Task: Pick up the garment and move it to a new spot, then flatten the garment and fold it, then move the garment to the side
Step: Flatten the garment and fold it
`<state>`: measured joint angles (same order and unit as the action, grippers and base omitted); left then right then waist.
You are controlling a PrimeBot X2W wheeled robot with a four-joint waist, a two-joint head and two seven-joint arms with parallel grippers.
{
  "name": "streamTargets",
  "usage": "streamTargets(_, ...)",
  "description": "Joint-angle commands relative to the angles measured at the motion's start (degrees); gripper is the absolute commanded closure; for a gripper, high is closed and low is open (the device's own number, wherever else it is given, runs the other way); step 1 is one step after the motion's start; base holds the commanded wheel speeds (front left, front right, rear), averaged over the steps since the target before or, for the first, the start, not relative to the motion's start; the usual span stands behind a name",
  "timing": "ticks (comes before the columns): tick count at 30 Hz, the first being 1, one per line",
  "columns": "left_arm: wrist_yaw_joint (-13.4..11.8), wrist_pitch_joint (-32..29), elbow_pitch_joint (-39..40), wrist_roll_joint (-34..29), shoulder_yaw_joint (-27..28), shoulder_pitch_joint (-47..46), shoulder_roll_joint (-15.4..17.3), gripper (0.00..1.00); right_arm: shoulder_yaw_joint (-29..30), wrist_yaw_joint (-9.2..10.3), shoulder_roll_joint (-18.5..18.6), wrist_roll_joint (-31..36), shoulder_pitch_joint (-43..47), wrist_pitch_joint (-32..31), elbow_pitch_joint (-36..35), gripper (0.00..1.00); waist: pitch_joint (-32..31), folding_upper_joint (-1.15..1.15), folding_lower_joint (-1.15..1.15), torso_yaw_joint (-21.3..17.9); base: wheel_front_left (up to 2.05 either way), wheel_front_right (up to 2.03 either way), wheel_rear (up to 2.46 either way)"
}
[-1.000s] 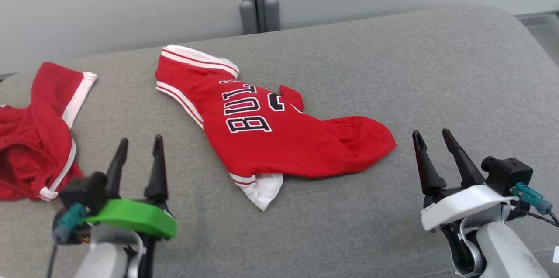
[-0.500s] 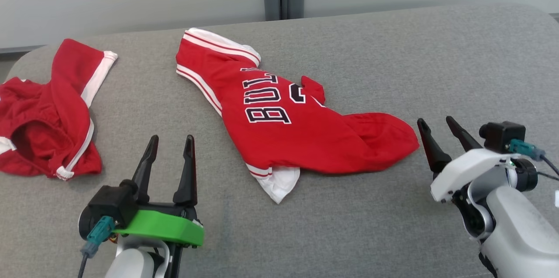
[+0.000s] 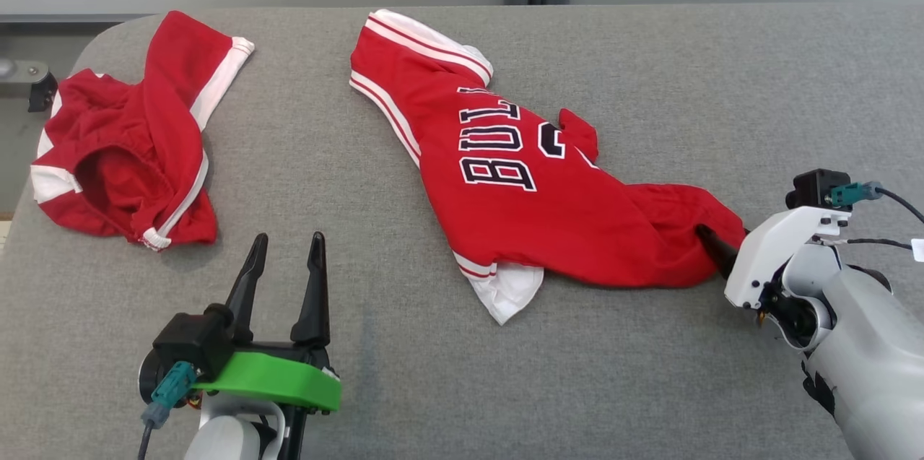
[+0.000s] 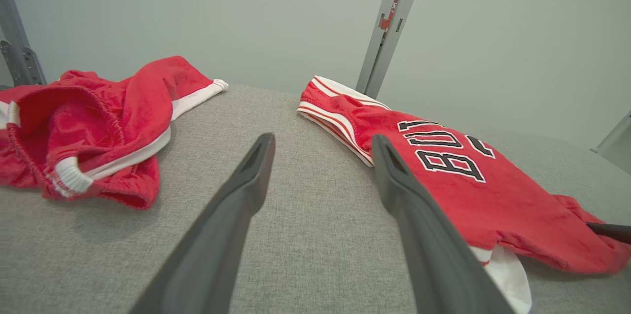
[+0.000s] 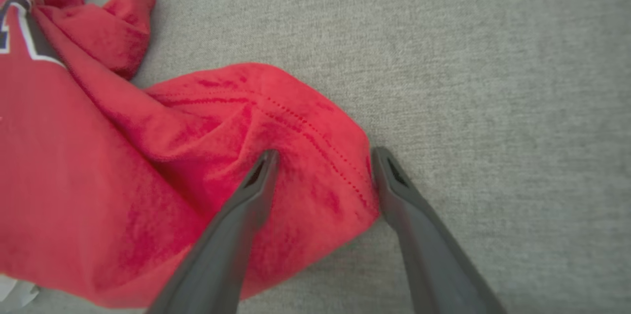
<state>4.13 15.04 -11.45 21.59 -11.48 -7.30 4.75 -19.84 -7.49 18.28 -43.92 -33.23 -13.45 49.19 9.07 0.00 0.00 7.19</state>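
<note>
Into the pick-up step, right gripper (image 5: 324, 154) spread wide astride the right end of the crumpled red jersey with black-and-white lettering (image 3: 534, 222), mid grey fabric worktop (image 3: 650, 388), left gripper (image 3: 287, 240) gaping empty near the front edge: next, pinch that hem and lift.

The red jersey (image 3: 534, 207) carries black, white-edged letters (image 3: 494, 153) reading "BUL", turned sideways; the word runs on into a fold. Right of them is a partly hidden numeral (image 3: 552, 141), unreadable.
</note>
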Motion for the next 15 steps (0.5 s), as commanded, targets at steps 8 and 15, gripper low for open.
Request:
streamTargets(8,1.0,0.2,-1.2,-1.2,1.6,1.1,-0.9,0.0,0.7,0.0,1.5,0.1,-2.8,11.6,-0.7,1.0,-1.0,0.0,0.0,-2.7,0.0,0.0,0.0)
streamTargets(15,1.5,0.2,-2.1,-1.8,1.9,1.3,-1.3,0.0,3.8,0.01,5.6,0.8,-2.3,15.5,1.3,1.0,-1.3,0.0,0.0,-5.3,0.0,0.0,0.0)
